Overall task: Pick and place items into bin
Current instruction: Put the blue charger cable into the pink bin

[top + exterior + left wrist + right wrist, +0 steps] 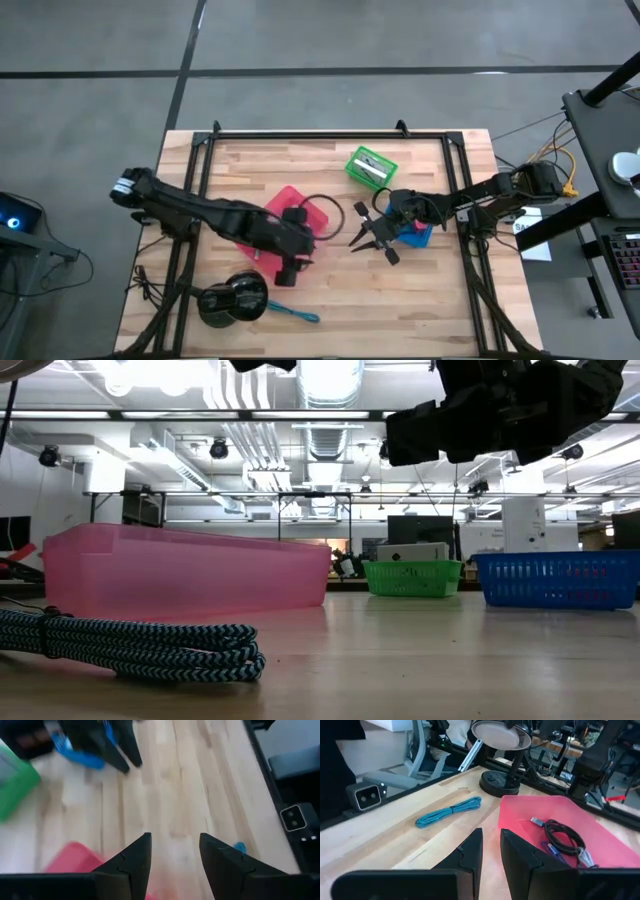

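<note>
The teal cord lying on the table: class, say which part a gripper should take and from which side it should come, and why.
Take the teal cord at its middle, where a wrap seems to bind the strands, likely lifting the bundle whole. Come from straight above, fingers across its narrow width: it lies flat on the bare table, apart from the pink bin. The left gripper is probably nearer.

Open bare wood along the near table edge point(400, 310). Centre crowded by translucent pink plastic bin point(300, 203), with left gripper point(287, 272) seemingly just beside it. Green mesh basket point(371, 167) and blue mesh basket point(415, 235) blocking the right side.
</note>
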`<action>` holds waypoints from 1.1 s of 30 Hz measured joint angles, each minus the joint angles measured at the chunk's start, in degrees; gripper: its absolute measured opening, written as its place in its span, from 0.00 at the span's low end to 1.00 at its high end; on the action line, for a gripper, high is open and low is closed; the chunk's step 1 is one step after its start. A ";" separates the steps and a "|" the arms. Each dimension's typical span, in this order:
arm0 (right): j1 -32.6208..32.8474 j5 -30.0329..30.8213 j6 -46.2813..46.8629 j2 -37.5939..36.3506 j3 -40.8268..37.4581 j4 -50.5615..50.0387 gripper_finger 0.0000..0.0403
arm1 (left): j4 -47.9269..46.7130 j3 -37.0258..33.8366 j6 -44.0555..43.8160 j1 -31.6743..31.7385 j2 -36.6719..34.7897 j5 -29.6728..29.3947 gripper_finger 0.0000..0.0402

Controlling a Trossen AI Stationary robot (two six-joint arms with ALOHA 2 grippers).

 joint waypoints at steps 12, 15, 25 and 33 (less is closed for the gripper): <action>0.00 0.15 -6.26 0.00 0.00 -0.13 0.14 | -16.90 15.57 -11.76 -2.88 13.51 4.55 0.37; 0.00 0.28 -6.42 0.00 0.00 -0.30 0.14 | -16.87 17.04 -11.85 -3.53 15.04 7.17 0.37; -0.11 0.31 -6.43 0.00 0.00 -0.79 0.14 | -17.84 17.35 -19.19 -4.41 18.76 10.76 0.37; -0.15 2.21 -6.42 0.00 0.00 -0.82 0.14 | -17.89 17.30 -19.26 -5.21 22.73 14.74 0.37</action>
